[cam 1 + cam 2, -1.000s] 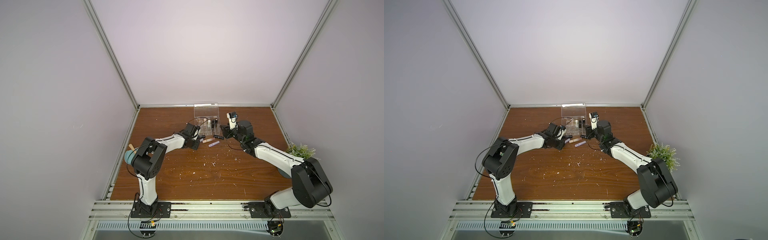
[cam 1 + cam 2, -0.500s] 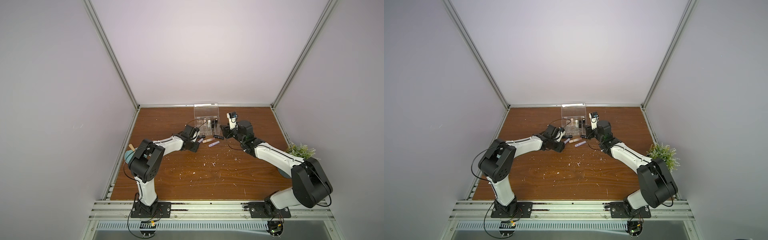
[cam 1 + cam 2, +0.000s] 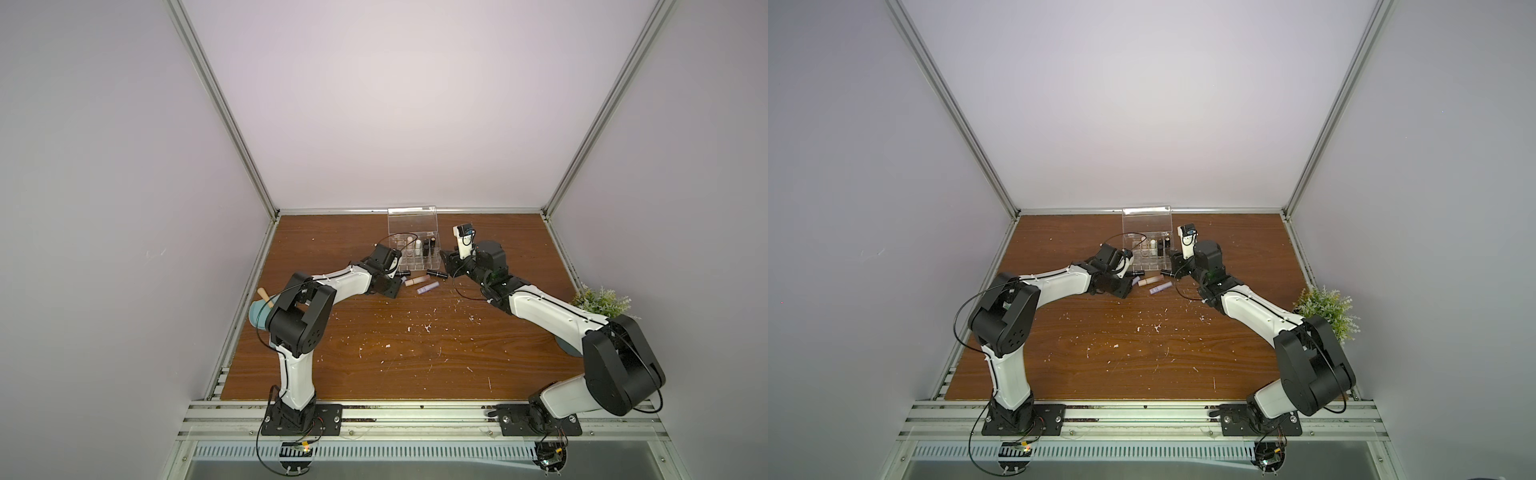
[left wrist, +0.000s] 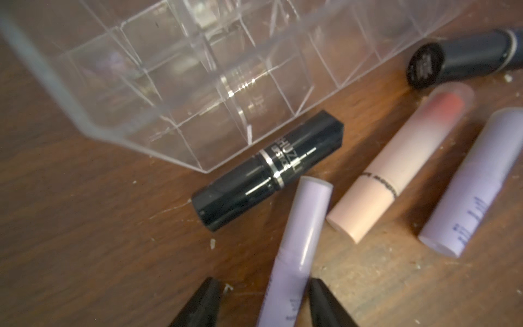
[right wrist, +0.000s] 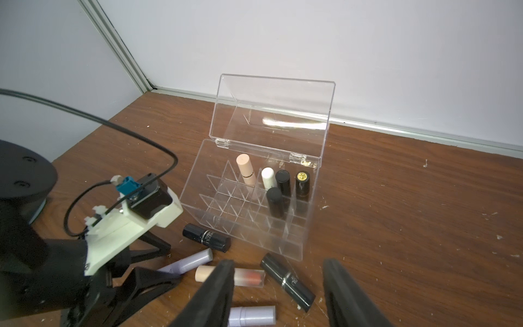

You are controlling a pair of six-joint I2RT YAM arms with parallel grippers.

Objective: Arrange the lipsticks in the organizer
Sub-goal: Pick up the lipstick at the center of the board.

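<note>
A small green plant point(image 3: 600, 299) stands at the right edge of the table point(image 3: 415, 374); at the left edge a wooden brush handle point(image 3: 264, 296) and a teal dustpan point(image 3: 254, 322) show behind the left arm point(image 3: 332, 284). White scraps point(image 3: 426, 328) lie scattered over the middle.

The organizer point(image 5: 263, 240) stands near the middle of the far edge: a clear box of small square cells, its lid point(image 5: 271, 113) tipped up at the back. Five lipsticks point(image 3: 426, 248) stand upright towards its right end: a beige tube point(image 5: 245, 172), a white tube point(image 5: 268, 177), a black tube point(image 5: 283, 182) and a gold-topped black tube point(image 5: 302, 184) in a line, and a matte black tube point(image 5: 275, 202) one row nearer the front.

Five more lie on the table just in front: a banded black lipstick point(image 5: 206, 237), one end at the front wall near the left corner; a lilac lipstick point(image 5: 188, 262); a beige lipstick point(image 5: 235, 276) with red showing through its clear cap; a second black lipstick point(image 5: 288, 280); and a second lilac lipstick point(image 5: 253, 315), farthest out. Ten in all: five black, two beige, two lilac, one white.

The left gripper point(image 4: 263, 283) sits low by the organizer's front left corner, jaws partly open astride the lilac lipstick; one finger point(image 4: 325, 303) lies close against it, the other stands clear. The right gripper point(image 5: 278, 264) hangs by the front right corner over the lying tubes, jaws wide, nothing between them.
</note>
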